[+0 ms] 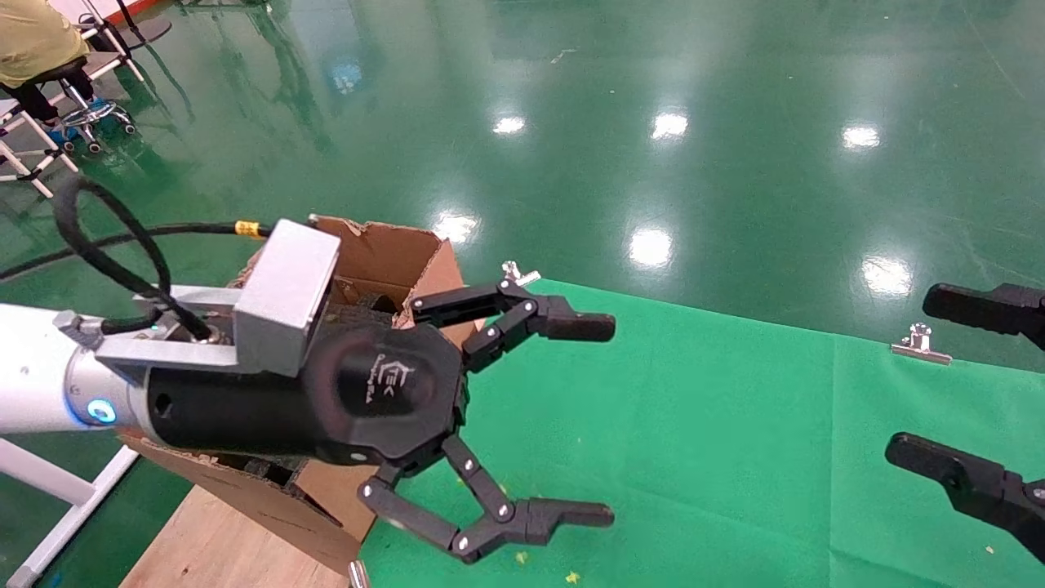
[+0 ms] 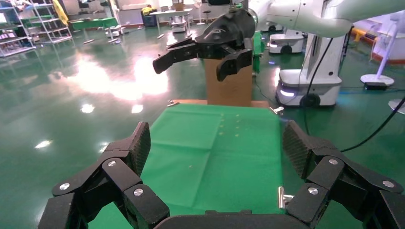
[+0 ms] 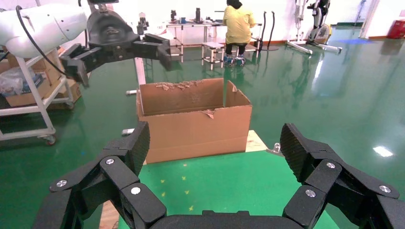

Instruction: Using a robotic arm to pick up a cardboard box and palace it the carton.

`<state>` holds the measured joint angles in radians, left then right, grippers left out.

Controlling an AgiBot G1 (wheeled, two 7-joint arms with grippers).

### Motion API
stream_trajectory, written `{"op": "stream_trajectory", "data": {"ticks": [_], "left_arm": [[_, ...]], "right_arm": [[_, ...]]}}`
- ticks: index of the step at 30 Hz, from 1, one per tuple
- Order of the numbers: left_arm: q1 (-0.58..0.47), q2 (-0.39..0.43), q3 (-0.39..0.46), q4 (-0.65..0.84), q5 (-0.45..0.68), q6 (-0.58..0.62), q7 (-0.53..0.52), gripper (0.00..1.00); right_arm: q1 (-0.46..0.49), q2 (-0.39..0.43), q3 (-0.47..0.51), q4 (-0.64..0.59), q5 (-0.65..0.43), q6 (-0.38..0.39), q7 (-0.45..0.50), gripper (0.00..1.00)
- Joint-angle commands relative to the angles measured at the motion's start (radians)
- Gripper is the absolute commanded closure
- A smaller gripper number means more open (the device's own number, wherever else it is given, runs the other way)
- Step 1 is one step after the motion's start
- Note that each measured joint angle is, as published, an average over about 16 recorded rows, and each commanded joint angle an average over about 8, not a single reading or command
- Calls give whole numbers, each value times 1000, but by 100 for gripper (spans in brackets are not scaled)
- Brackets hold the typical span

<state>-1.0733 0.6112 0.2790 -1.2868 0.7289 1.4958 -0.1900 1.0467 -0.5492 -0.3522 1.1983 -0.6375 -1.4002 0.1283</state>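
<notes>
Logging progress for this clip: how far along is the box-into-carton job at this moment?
Possibly finished, possibly not begun. The left gripper hangs beside the carton with fingers spread and nothing between them. The right gripper waits at the far side of the green mat, also open and empty. No small cardboard box shows in any view, so whether it already lies inside the carton cannot be told.

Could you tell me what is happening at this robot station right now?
The left gripper hangs open and empty in the air beside the carton, above the green cloth on the table. The right gripper sits open at the other side of the cloth, also empty. The carton stands at the table's end with ragged top edges. No small cardboard box shows in any view, so whether it is already in the carton cannot be told.
</notes>
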Motion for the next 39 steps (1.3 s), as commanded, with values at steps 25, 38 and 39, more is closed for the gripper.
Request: {"op": "stream_trajectory", "data": {"ticks": [25,38,39], "left_arm": [[0,0,0,1,0,-1,2,0],[-2,0,1,5,3,0,1,0],[-2,0,1,5,3,0,1,0]], "right_arm": [[0,0,0,0,0,0,0,0],[0,0,0,0,0,0,0,0],[0,0,0,0,0,0,0,0]]}}
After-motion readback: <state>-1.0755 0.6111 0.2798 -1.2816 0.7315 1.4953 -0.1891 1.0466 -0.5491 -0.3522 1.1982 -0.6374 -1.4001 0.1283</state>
